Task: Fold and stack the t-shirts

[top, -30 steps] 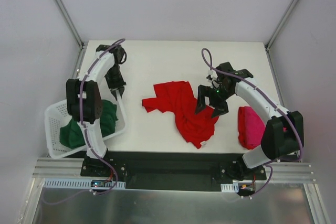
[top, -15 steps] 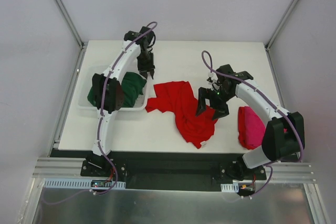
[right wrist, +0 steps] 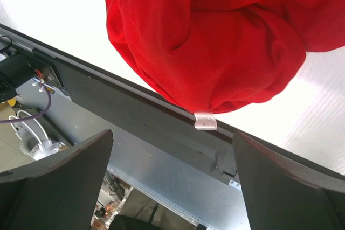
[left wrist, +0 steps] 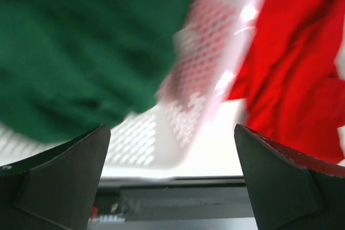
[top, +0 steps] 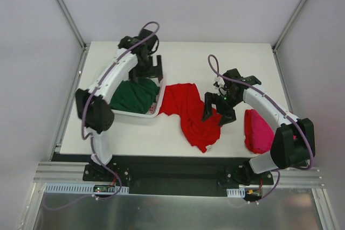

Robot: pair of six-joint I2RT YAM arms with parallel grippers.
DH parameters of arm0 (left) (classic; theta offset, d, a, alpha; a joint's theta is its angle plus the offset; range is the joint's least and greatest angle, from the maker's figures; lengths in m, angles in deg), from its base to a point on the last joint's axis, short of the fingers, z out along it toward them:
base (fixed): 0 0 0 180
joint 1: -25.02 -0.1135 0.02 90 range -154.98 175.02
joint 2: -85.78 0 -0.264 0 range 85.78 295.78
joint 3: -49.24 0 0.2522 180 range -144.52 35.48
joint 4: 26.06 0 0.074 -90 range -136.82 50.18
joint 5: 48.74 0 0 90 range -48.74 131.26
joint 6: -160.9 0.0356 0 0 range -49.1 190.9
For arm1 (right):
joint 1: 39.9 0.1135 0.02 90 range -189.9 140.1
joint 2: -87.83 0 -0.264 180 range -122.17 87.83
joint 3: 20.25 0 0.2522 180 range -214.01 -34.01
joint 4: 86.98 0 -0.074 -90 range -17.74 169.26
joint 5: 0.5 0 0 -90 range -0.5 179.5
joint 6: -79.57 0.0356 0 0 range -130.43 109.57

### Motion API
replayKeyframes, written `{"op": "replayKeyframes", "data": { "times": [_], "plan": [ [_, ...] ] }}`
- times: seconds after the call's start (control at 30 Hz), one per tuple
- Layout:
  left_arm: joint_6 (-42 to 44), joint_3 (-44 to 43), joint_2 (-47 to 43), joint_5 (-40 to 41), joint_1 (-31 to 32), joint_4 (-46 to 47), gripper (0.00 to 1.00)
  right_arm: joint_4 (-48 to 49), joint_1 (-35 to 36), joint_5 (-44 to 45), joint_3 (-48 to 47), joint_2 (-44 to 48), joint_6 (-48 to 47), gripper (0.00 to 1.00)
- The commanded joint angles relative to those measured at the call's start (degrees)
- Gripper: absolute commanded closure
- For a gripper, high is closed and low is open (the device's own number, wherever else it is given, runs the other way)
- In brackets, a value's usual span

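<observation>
A white lattice basket point(top: 141, 118) sits on the left half of the white bench point(top: 188, 60), and the dark green t-shirt point(top: 132, 94) is heaped inside it, filling most of it. The left fingers point(left wrist: 59, 181) hang over the basket's far right corner, spread wide apart with nothing clamped between them. The left wrist view looks down on the green cloth, the lattice wall and red cloth beyond it, but that view is smeared, so whether a finger touches the rim cannot be told. Just right of the basket, right against its wall, the bright red t-shirt point(top: 186, 106) lies crumpled and unfolded across the middle of the bench, one end trailing toward the near edge. The right fingers point(right wrist: 54, 176) hover over the red shirt's right side — also spread wide, holding nothing. Their wrist view shows a bunched red fold with a small white label at its lowest edge. Further right, the magenta-pink t-shirt point(top: 257, 130) rests in a compact bundle near the bench's near right corner, apart from the red one.
</observation>
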State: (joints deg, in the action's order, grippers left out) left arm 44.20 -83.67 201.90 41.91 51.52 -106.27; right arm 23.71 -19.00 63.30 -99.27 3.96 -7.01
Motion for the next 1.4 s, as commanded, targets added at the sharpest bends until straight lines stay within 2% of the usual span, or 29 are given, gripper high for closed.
{"op": "replayKeyframes", "data": {
  "times": [0.0,0.03,0.13,0.17,0.2,0.3,0.47,0.7,1.03,1.07,1.1,1.13,1.17,1.3,1.37],
  "plan": [
    [-8.45,19.05,-19.23,13.06,-3.64,-7.73,0.0,-0.26,0.19,-1.23,-0.05,1.87,0.01,0.04],
    [-9.33,22.79,-25.0,13.76,-6.0,-7.55,0.01,-0.26,0.19,-1.31,-0.31,1.79,0.09,0.04],
    [-9.26,35.1,-34.77,13.07,-12.5,-5.09,0.01,-0.17,0.19,-1.75,-0.58,1.52,0.1,0.04],
    [-6.73,37.3,-36.29,12.28,-18.18,-3.87,0.01,-0.17,0.27,-1.84,-0.58,1.44,0.1,0.04],
    [-5.22,39.59,-37.35,11.23,-20.68,-2.12,0.01,-0.09,0.36,-2.1,-0.58,1.35,0.1,0.04],
    [-0.03,38.13,-37.55,10.96,-26.14,0.18,0.01,-0.08,0.45,-2.37,-0.31,1.17,0.01,0.04],
    [7.0,31.28,-26.58,10.61,-31.33,2.65,0.01,-0.52,0.89,-2.63,0.13,1.26,-0.26,0.04],
    [8.94,20.38,-12.68,7.62,-35.81,3.44,0.01,-3.42,1.15,-1.23,0.13,3.63,-1.31,0.04],
    [13.07,12.72,2.34,10.87,-40.83,3.96,0.01,-5.45,1.15,-0.17,1.71,7.41,-0.96,0.04],
    [13.16,12.28,3.23,10.69,-41.52,3.97,0.06,-5.53,1.15,0.09,1.8,7.5,-0.79,0.04],
    [13.42,11.93,4.02,10.26,-41.97,3.97,0.25,-5.45,1.15,0.18,1.8,7.59,-0.7,0.04],
    [13.17,11.75,5.6,10.17,-42.41,3.88,0.7,-5.53,1.15,0.18,1.88,7.59,-0.61,0.04],
    [12.9,11.66,6.14,9.99,-42.76,3.88,1.0,-5.53,1.15,0.27,1.88,7.59,-0.52,0.04],
    [9.92,11.49,7.02,6.05,-46.26,4.05,1.0,-5.53,1.24,0.44,1.71,7.67,0.18,0.04],
    [6.58,11.4,5.71,0.36,-47.94,4.49,1.0,-5.27,1.15,0.44,1.88,7.67,0.45,0.04]
  ]
}}
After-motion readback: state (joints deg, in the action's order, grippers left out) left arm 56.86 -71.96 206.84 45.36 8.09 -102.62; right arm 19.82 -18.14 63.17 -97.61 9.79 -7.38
